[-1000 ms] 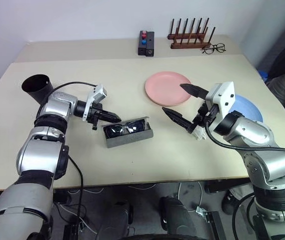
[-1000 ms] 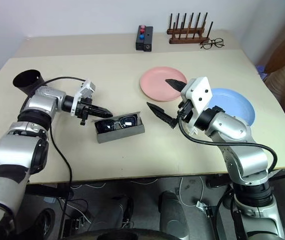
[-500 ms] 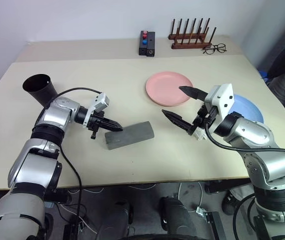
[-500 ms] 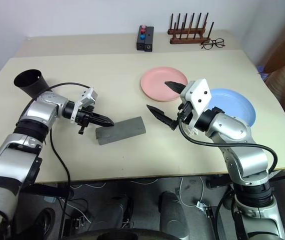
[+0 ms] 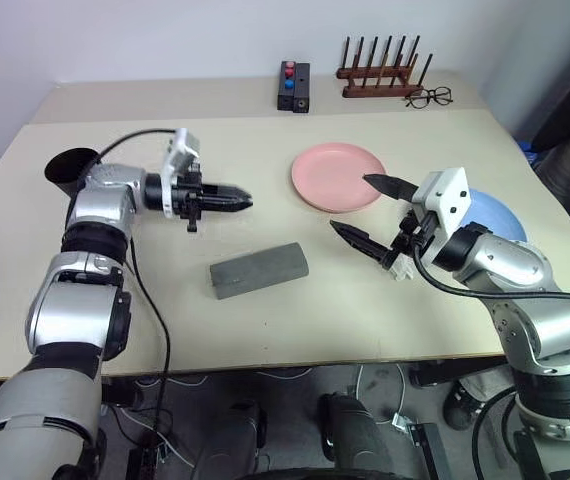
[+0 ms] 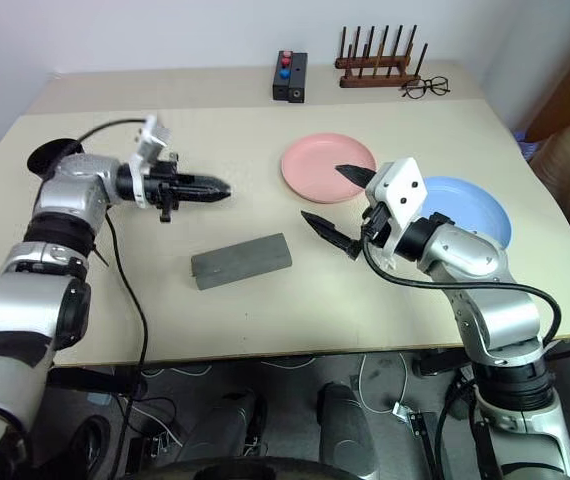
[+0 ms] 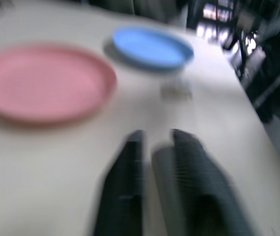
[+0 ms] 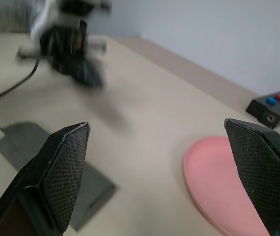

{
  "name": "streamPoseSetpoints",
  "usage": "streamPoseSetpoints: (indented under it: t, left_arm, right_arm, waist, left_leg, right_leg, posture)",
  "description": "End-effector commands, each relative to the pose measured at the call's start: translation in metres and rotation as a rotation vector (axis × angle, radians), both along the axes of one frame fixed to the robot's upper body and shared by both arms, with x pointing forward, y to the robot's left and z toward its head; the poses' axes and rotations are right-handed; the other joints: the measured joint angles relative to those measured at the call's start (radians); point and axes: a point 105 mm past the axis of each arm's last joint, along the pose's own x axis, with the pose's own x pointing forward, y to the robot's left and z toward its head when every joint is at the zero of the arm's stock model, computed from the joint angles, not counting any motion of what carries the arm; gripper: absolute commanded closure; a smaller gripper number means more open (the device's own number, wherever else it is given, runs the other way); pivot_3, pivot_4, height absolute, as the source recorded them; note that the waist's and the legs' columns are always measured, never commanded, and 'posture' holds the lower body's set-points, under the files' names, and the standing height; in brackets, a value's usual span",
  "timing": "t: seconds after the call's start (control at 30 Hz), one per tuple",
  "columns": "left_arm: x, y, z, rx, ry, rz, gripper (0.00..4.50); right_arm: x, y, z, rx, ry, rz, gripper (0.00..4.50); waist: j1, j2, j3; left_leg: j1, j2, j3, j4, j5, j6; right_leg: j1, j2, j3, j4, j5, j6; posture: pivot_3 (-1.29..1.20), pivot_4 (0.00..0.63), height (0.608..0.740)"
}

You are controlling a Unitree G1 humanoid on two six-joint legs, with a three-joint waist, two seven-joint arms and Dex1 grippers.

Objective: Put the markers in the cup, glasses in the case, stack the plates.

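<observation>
Lying shut, case (image 5: 259, 270) below raised left hand (image 5: 237, 201).

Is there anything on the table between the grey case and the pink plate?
No. In the left eye view, only bare tabletop lies between the closed case and the pink plate.
</observation>
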Motion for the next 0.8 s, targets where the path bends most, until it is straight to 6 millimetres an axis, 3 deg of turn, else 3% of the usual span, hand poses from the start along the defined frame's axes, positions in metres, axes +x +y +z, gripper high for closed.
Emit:
streamPoseSetpoints:
  t: [0.03, 0.13, 0.27, 0.43, 0.8]
  left_arm:
    - [-0.002, 0.011, 0.017, -0.083, -0.038, 0.009, 1.64]
    - [-0.007, 0.017, 0.018, -0.109, -0.036, 0.009, 0.08]
    - [-0.013, 0.019, 0.018, -0.128, -0.036, -0.006, 0.03]
    - [-0.032, 0.021, 0.017, -0.139, -0.038, -0.062, 0.03]
    - [-0.046, 0.013, 0.011, -0.118, -0.090, -0.121, 0.03]
  right_arm:
    - [0.007, -0.027, -0.001, -0.034, 0.031, -0.106, 0.00]
    - [0.017, -0.050, -0.011, -0.076, 0.087, -0.216, 0.00]
    - [0.023, -0.070, -0.017, -0.100, 0.143, -0.310, 0.00]
    - [0.019, -0.118, -0.044, -0.235, 0.302, -0.462, 0.00]
    - [0.015, -0.147, -0.073, -0.347, 0.441, -0.548, 0.00]
  waist:
    - [0.000, 0.000, 0.000]
    - [0.000, 0.000, 0.000]
    - [0.000, 0.000, 0.000]
    - [0.001, 0.000, 0.000]
    - [0.002, 0.000, 0.000]
  left_leg:
    - [0.000, 0.000, 0.000, 0.000, 0.000, 0.000]
    - [0.000, 0.000, 0.000, 0.000, 0.000, 0.000]
    - [0.000, 0.000, 0.000, 0.000, 0.000, 0.000]
    - [0.000, 0.000, 0.000, 0.000, 0.000, 0.000]
    - [0.000, 0.000, 0.000, 0.000, 0.000, 0.000]
  right_leg:
    - [0.000, 0.000, 0.000, 0.000, 0.000, 0.000]
    - [0.000, 0.000, 0.000, 0.000, 0.000, 0.000]
    - [0.000, 0.000, 0.000, 0.000, 0.000, 0.000]
    - [0.000, -0.001, 0.001, 0.000, 0.000, 0.000]
    - [0.000, -0.001, 0.001, -0.001, 0.000, 0.000]
  posture:
    - [0.00, 0.150, 0.740]
    - [0.00, 0.150, 0.740]
    - [0.00, 0.150, 0.740]
    - [0.00, 0.150, 0.740]
    - [0.00, 0.150, 0.740]
